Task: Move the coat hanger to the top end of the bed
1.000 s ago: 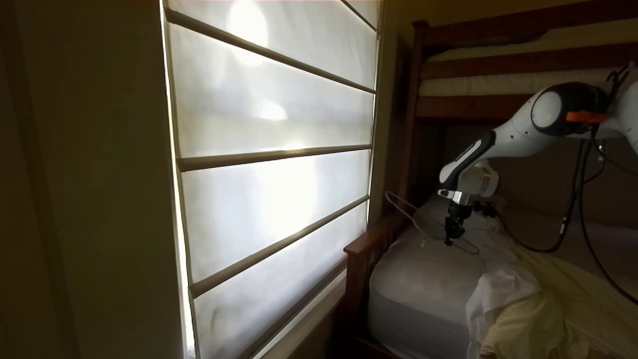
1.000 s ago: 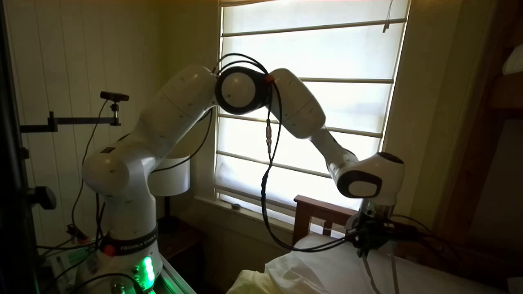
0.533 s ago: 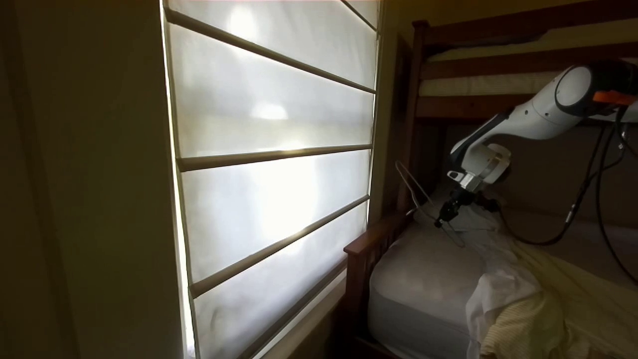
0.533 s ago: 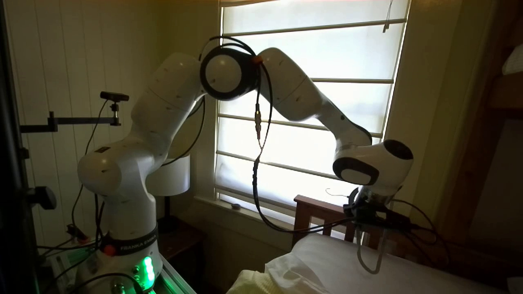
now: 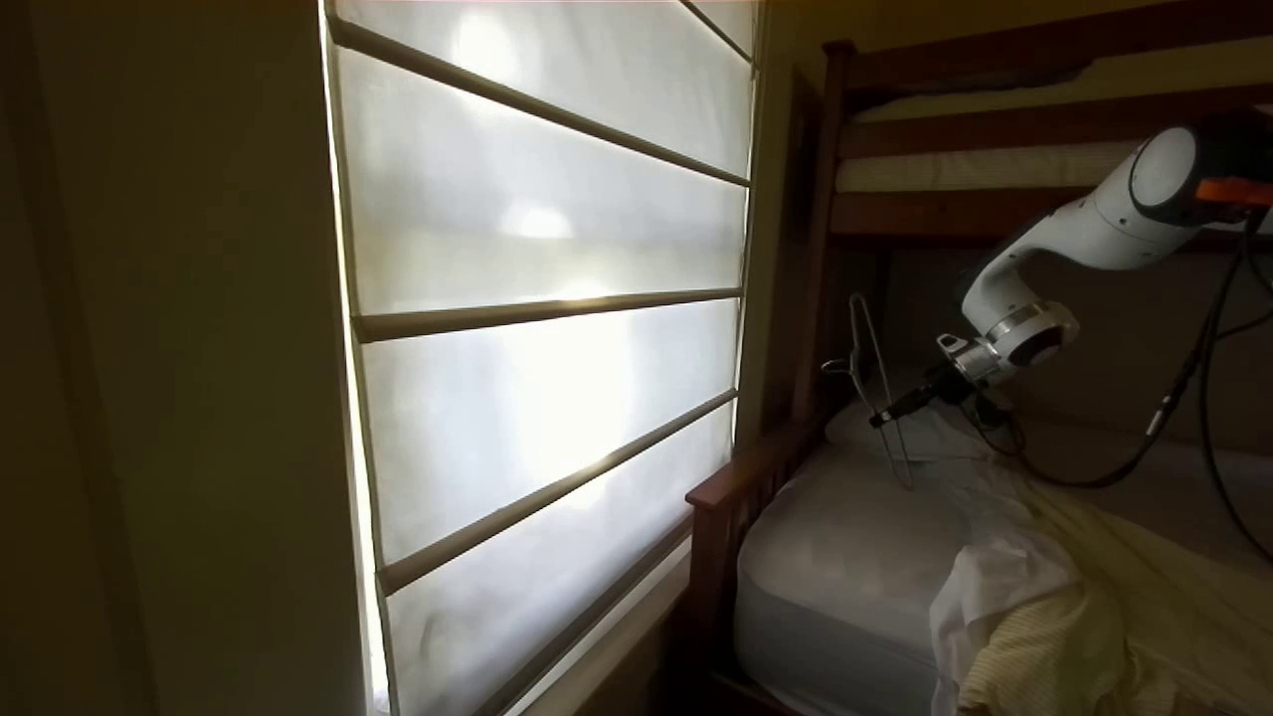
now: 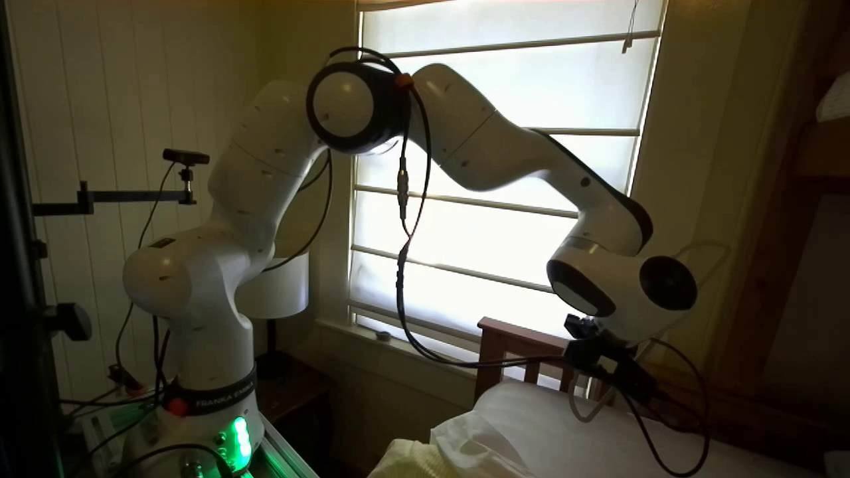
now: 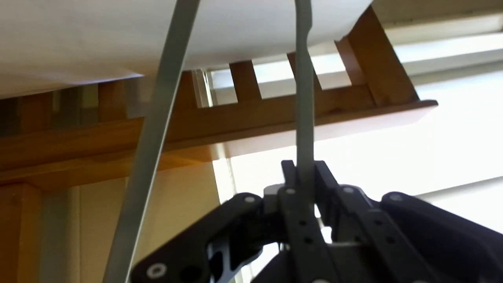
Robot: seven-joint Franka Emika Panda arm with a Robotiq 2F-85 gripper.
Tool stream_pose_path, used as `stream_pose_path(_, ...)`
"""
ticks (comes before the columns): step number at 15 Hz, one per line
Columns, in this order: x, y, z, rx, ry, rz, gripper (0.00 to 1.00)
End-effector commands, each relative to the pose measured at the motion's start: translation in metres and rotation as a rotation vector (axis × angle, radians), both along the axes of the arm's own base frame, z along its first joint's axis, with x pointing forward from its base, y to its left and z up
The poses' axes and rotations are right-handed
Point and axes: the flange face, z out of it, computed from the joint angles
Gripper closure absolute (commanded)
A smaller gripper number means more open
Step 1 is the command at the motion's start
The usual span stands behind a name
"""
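Wrist view, left to right: bed surface (image 7: 78, 43); coat hanger (image 7: 151, 133) held over it, steeply tilted; pincer (image 7: 305, 169) pinching one bar. Likely light, stiff, slick. Bar's the right hold, but it could swivel there.

My arm (image 6: 259, 156) is white, elbow disc (image 6: 343, 105) ringed in black, with an orange clip (image 6: 404, 81) and black cables (image 6: 400, 282); on my base (image 6: 212, 348), a dark band (image 6: 222, 398) reads FRANKA above green light (image 6: 240, 442); my black claw (image 7: 304, 167) has pale screws (image 7: 156, 271).

Claw (image 7: 304, 169) tilted further; coat hanger (image 7: 156, 118) swung more upright.
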Motion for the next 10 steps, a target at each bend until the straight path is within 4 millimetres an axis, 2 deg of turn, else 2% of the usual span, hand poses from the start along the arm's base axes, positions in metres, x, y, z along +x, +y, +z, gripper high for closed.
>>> stream_pose_path(1, -0.019, -0.001, 0.004, 0.106, -0.119, -0.076, 0.97)
stream_pose_path(5, -0.026, 0.000, -0.003, 0.147, -0.149, -0.068, 0.97)
stream_pose_path(7, -0.027, 0.004, -0.005, 0.097, -0.106, -0.022, 0.97)
stream_pose_path(8, -0.024, -0.007, -0.007, 0.129, -0.113, -0.055, 0.87)
stream_pose_path(10, -0.022, -0.003, -0.010, 0.113, -0.107, -0.039, 0.87)
